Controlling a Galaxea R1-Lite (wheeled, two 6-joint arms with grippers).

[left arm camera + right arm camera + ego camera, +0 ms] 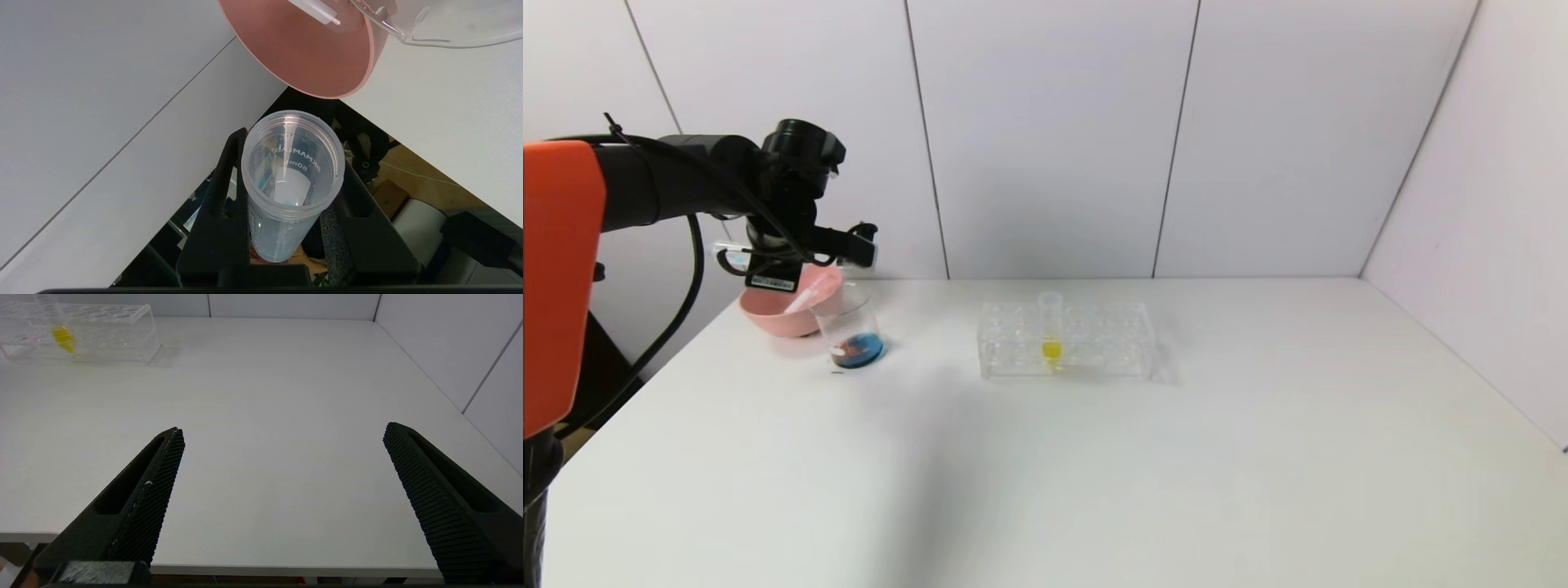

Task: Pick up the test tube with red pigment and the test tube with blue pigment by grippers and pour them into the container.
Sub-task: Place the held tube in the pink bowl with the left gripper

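Observation:
My left gripper (854, 245) hovers above the pink bowl and the container at the table's far left. In the left wrist view it (292, 159) is shut on a clear test tube (292, 192) that looks empty, with a faint blue trace inside. The container (849, 333), a clear beaker, stands beside the bowl and holds blue and red liquid; its lip (425, 28) shows in the left wrist view. No tube with red liquid is in view. My right gripper (284, 430) is open and empty, low over the table's front edge.
A pink bowl (768, 317) stands behind the beaker with an empty clear tube (805, 298) lying in it; both show in the left wrist view (310, 61) (314, 9). A clear rack (1094, 343) mid-table holds a yellow-liquid tube (1051, 331).

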